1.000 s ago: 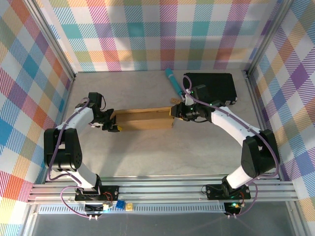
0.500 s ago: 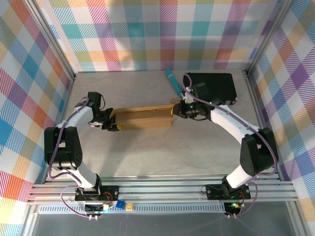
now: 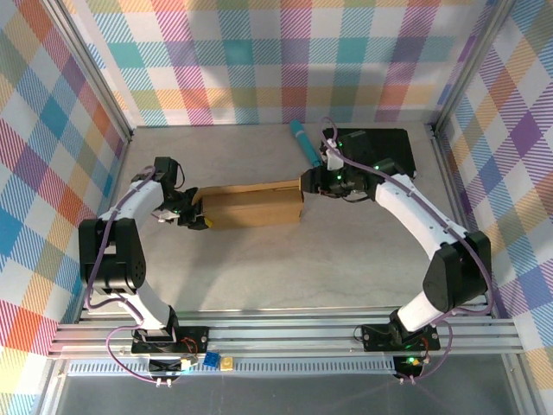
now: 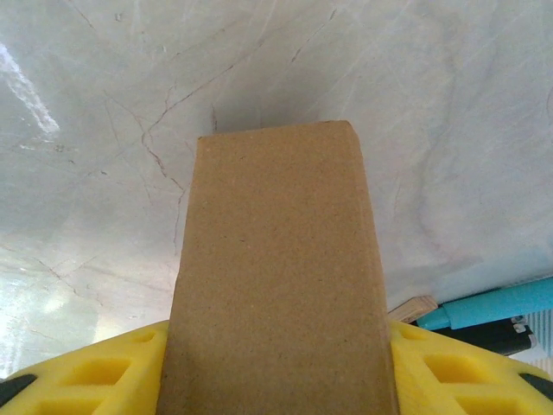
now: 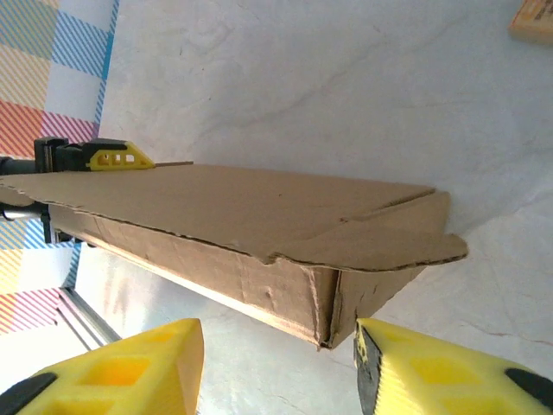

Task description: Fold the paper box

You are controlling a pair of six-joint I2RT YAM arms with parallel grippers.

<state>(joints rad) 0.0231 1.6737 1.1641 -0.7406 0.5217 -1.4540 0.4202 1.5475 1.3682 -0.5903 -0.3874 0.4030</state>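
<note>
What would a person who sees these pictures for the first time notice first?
The brown paper box lies across the middle of the table, with the left arm's jaws clamped on its left end and the right arm's jaws standing open at its right end. Around it rise bright plaid walls, and a teal pen lies beside a black case at the far right.

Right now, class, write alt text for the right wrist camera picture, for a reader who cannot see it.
A brown paper box, seen from one end against a pale marbled table, has its end flap sticking out untucked. The right gripper is open just short of that end, holding nothing; the left gripper grips the far end.
</note>
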